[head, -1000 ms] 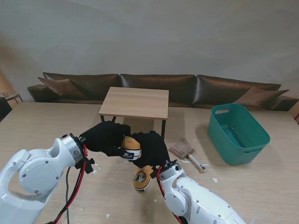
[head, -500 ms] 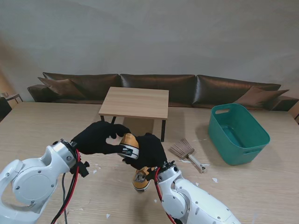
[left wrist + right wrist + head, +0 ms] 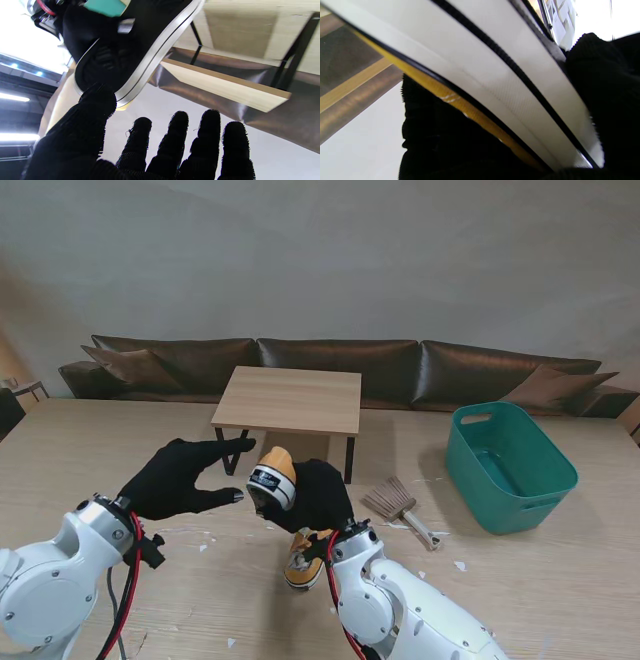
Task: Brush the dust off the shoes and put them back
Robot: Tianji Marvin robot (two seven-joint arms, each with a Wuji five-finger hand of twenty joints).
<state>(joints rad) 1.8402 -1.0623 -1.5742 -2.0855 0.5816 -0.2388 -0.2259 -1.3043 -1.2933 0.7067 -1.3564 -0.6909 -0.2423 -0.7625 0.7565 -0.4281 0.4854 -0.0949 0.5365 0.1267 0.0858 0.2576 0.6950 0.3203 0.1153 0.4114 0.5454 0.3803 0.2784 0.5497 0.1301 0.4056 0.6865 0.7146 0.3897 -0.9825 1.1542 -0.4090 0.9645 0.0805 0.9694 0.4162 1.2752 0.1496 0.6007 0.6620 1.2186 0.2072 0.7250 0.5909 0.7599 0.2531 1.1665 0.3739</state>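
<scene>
My right hand (image 3: 312, 498) is shut on a yellow shoe (image 3: 273, 475) with a white sole and holds it up above the table. The right wrist view is filled by that shoe (image 3: 495, 82), its white sole band against my black glove. The left wrist view looks at the shoe's black sole (image 3: 130, 50). My left hand (image 3: 180, 478) is open just left of the shoe, fingers spread, not touching it. A second yellow shoe (image 3: 302, 564) lies on the table under my right hand. The brush (image 3: 400, 507) lies on the table to the right.
A teal basket (image 3: 512, 468) stands at the far right. A small wooden side table (image 3: 290, 400) sits behind the shoes, with a brown sofa (image 3: 350, 365) along the back. Small white scraps (image 3: 458, 565) are scattered on the table.
My left hand has let go of the shoe and drawn away to the left, fingers spread. My right hand keeps the shoe and has lifted it slightly.
</scene>
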